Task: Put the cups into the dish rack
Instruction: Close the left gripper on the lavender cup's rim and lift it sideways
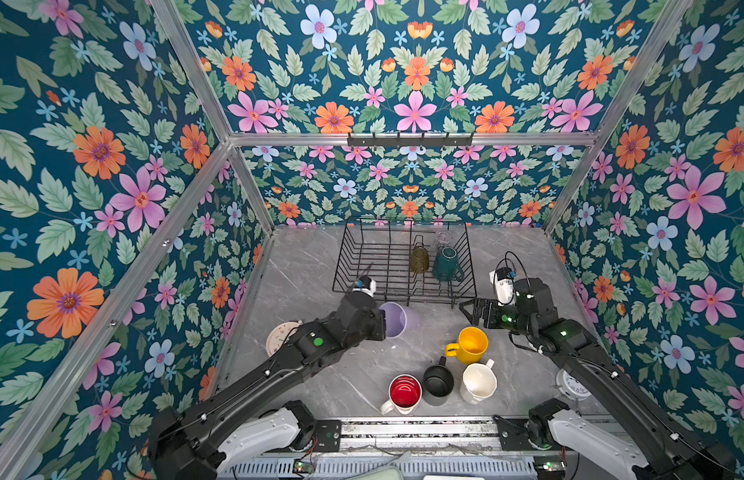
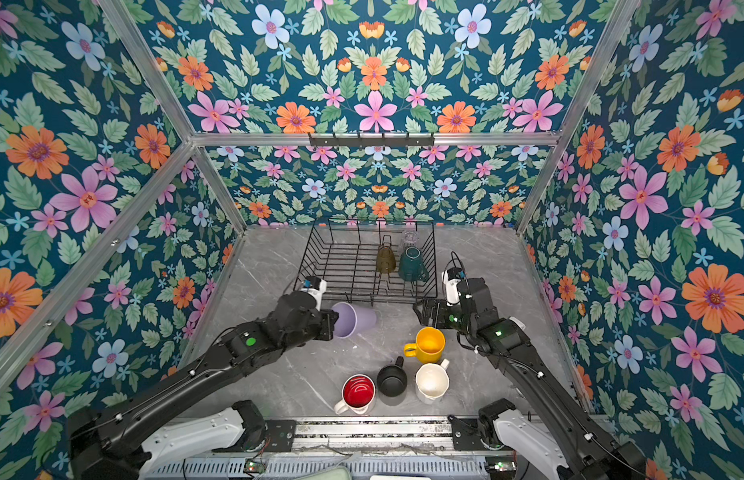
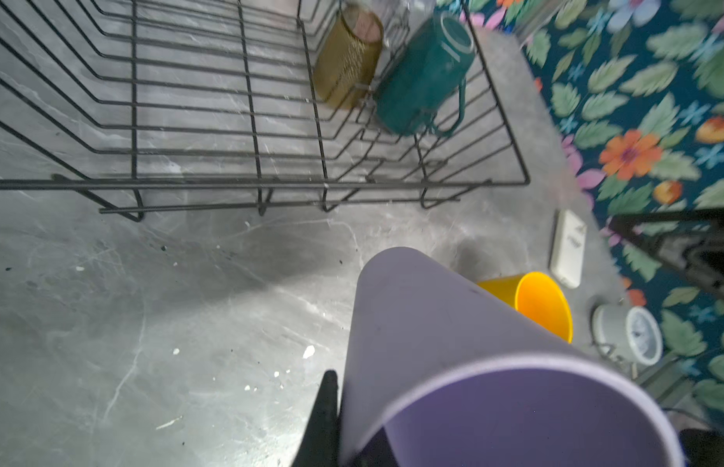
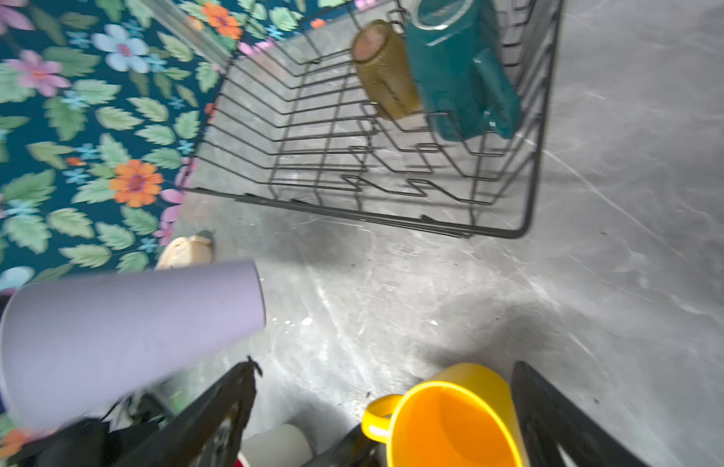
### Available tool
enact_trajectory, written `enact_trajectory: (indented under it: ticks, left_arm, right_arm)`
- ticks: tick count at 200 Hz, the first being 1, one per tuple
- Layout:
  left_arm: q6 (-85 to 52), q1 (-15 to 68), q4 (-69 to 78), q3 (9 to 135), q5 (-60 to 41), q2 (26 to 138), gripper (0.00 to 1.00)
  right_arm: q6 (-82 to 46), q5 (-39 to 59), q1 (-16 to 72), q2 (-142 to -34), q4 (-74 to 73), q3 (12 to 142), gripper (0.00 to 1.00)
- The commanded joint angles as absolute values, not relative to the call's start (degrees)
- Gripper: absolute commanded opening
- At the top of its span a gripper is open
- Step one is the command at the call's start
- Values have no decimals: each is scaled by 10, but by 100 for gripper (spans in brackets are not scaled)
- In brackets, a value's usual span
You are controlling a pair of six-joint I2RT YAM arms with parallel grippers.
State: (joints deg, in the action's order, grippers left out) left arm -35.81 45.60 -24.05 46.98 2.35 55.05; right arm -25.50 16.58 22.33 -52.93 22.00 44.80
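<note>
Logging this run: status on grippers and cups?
Left gripper shut on lilac tumbler at its rim, tumbler sideways, in front of rack. Right gripper open, empty, by yellow mug. Path to rack looks clear.

Smooth, faintly shiny grey marble look on the bench (image 1: 303, 266). Thin black metal wire, satin, on the rack (image 3: 231, 184). Matt, smooth, plastic-looking on the lilac tumbler (image 3: 433, 323). Fine-textured translucent glass on the olive tumbler (image 3: 348, 60); plain clear glass (image 1: 443, 239) just beyond. Glossy glaze on the green mug (image 3: 425, 77), yellow mug (image 1: 470, 343) and red inside of the white mug (image 1: 404, 391). Duller on the black mug (image 1: 438, 382). Brushed bare metal on the frame (image 1: 278, 139).
</note>
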Motion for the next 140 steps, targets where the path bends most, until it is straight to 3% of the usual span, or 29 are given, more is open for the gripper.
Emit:
enact_trajectory:
  ticks: [1,80,140]
  left_arm:
    - [-352,400,-154,438,-105,509,0]
    - [-512,258,171,303,-414,489,0]
    - [-602,248,334,263,-485,520,0]
  right_arm:
    - [-266,239,224,-523,160,443,98]
    - [-307,408,224,-526,14,424,98]
    - [-366,523,224,-573,-115,415,97]
